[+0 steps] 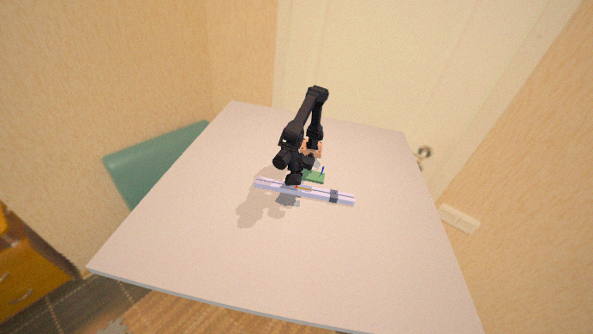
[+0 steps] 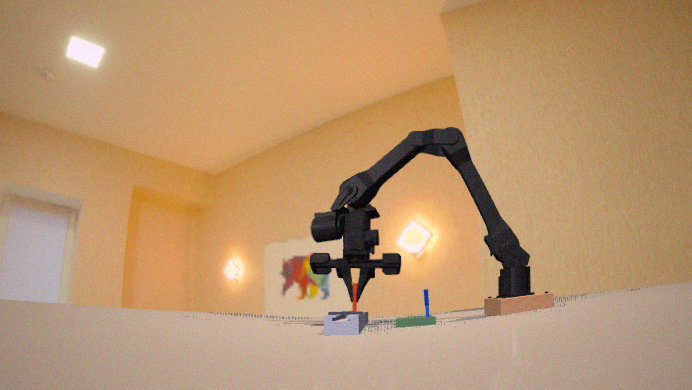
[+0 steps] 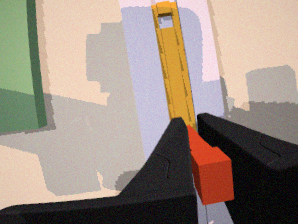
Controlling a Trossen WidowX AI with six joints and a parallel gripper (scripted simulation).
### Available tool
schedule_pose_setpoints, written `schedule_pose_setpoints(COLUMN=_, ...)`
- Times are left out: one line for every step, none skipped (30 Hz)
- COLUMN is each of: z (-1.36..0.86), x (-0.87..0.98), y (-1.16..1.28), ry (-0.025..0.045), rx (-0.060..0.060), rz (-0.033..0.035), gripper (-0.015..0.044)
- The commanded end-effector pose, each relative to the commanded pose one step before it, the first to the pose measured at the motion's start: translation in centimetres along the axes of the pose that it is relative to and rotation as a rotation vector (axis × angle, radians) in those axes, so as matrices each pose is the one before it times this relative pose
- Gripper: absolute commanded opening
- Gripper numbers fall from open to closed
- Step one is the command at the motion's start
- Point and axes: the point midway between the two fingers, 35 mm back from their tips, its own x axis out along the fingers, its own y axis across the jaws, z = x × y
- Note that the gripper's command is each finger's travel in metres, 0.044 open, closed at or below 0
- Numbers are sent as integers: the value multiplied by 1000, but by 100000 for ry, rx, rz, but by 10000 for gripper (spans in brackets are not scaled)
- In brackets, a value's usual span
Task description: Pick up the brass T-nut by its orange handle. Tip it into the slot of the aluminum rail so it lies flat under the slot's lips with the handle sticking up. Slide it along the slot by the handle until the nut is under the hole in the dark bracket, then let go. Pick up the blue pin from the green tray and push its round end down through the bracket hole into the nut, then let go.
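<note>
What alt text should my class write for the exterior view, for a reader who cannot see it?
A black robot arm's gripper pinches an upright orange handle above a metal rail; nearby, a blue pin stands in a green tray.

Top: I look steeply down from afar, facing the claw (image 1: 294, 184) (image 2: 355, 301) (image 3: 189, 122). Exterior: low, level, side-on, nearer. Wrist: close, down past its fingertips. Top and exterior share the whole arm (image 1: 303, 112) (image 2: 395, 162).
</note>
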Motion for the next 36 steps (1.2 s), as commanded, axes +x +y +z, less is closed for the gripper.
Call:
schedule_pose_setpoints(z=747, x=191, y=54, ry=-458, rx=-28, rz=-139, gripper=-150)
schedule_pose_setpoints(z=168, x=55, y=-1, ry=-13, rx=0, rz=-1, gripper=-150)
schedule_pose_setpoints(z=131, x=43, y=0, ry=-11, rx=0, rz=-1, gripper=-150)
schedule_pose_setpoints(z=125, x=41, y=-1, ry=-9, rx=0, rz=-1, gripper=-150)
schedule_pose_setpoints(z=167, x=55, y=-1, ry=-13, rx=0, rz=-1, gripper=-150)
schedule_pose_setpoints(z=131, x=43, y=0, ry=-11, rx=0, rz=-1, gripper=-150)
schedule_pose_setpoints(z=126, x=41, y=-1, ry=-10, rx=0, rz=-1, gripper=-150)
schedule_pose_setpoints(z=168, x=55, y=-1, ry=-14, rx=0, rz=-1, gripper=-150)
schedule_pose_setpoints(z=131, x=43, y=0, ry=-11, rx=0, rz=-1, gripper=-150)
schedule_pose_setpoints(z=126, x=41, y=-1, ry=-10, rx=0, rz=-1, gripper=-150)
schedule_pose_setpoints(z=167, x=55, y=-1, ry=-13, rx=0, rz=-1, gripper=-150)
schedule_pose_setpoints(z=130, x=43, y=0, ry=-11, rx=0, rz=-1, gripper=-150)
schedule_pose_setpoints(z=125, x=41, y=-1, ry=-10, rx=0, rz=-1, gripper=-150)
schedule_pose_setpoints(z=167, x=55, y=-1, ry=-14, rx=0, rz=-1, gripper=-150)
schedule_pose_setpoints(z=131, x=43, y=0, ry=-11, rx=0, rz=-1, gripper=-150)
schedule_pose_setpoints(z=127, x=42, y=-1, ry=-10, rx=0, rz=-1, gripper=-150)
schedule_pose_setpoints(z=168, x=55, y=-1, ry=-14, rx=0, rz=-1, gripper=-150)
schedule_pose_setpoints(z=131, x=43, y=0, ry=-11, rx=0, rz=-1, gripper=-150)
schedule_pose_setpoints(z=127, x=42, y=-1, ry=-10, rx=0, rz=-1, gripper=-150)
schedule_pose_setpoints(z=169, x=55, y=-1, ry=-14, rx=0, rz=-1, gripper=-150)
schedule_pose_setpoints(z=132, x=43, y=0, ry=-11, rx=0, rz=-1, gripper=-150)
schedule_pose_setpoints(z=127, x=42, y=-1, ry=-10, rx=0, rz=-1, gripper=-150)
schedule_pose_setpoints(z=167, x=55, y=-1, ry=-14, rx=0, rz=-1, gripper=-150)
schedule_pose_setpoints(z=130, x=43, y=0, ry=-11, rx=0, rz=-1, gripper=-150)
schedule_pose_setpoints(z=128, x=42, y=-1, ry=-10, rx=0, rz=-1, gripper=-150)
schedule_pose_setpoints(z=171, x=56, y=-1, ry=-14, rx=0, rz=-1, gripper=-150)
schedule_pose_setpoints(z=135, x=44, y=0, ry=-12, rx=0, rz=-1, gripper=-150)
schedule_pose_setpoints(z=131, x=43, y=-1, ry=-10, rx=0, rz=-1, gripper=-150)
schedule_pose_setpoints(z=169, x=56, y=-1, ry=-14, rx=0, rz=-1, gripper=-150)
schedule_pose_setpoints(z=131, x=43, y=0, ry=-11, rx=0, rz=-1, gripper=-150)
schedule_pose_setpoints(z=129, x=42, y=-1, ry=-10, rx=0, rz=-1, gripper=-150)
schedule_pose_setpoints(z=171, x=56, y=-1, ry=-14, rx=0, rz=-1, gripper=-150)
schedule_pose_setpoints(z=135, x=44, y=0, ry=-12, rx=0, rz=-1, gripper=-150)
schedule_pose_setpoints(z=131, x=43, y=-1, ry=-10, rx=0, rz=-1, gripper=-150)
schedule_pose_setpoints(z=170, x=56, y=-1, ry=-14, rx=0, rz=-1, gripper=-150)
schedule_pose_setpoints(z=132, x=43, y=0, ry=-11, rx=0, rz=-1, gripper=-150)
